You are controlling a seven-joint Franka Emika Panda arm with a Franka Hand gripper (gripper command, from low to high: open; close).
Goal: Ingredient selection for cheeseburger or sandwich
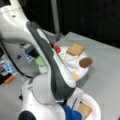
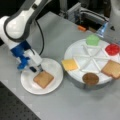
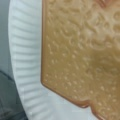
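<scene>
One toast square [image 2: 43,79] flat on the paper plate [image 2: 53,86], filling most of the wrist view [image 3: 80,55] with the plate's fluted rim [image 3: 22,62] along the left edge. Same toast square [image 1: 84,109] low in a front view, on the plate [image 1: 96,106] half hidden behind the arm. Claw [image 2: 35,69] low over the plate at the toast's upper-left corner, just beside it — touching or apart, cannot tell; released, jaws open. Claw not seen in the wrist view.

Remaining ingredients on the divided white tray [image 2: 93,56] toward a front view's right, each in its own wedge: second toast square [image 2: 112,69] at the right rim, red disc [image 2: 112,49] above it, green disc [image 2: 92,40] at the top, dark brown round patty [image 2: 90,78] at the bottom rim, yellow-orange cheese square [image 2: 69,64] at the left rim nearest the plate. Tray [image 1: 72,63] also behind the arm in a front view, with toast [image 1: 75,49], patty [image 1: 86,62], red disc [image 1: 57,49] and green disc [image 1: 40,61] showing. Plate and tray side by side on the grey worktop [image 2: 57,35] — rims close.
</scene>
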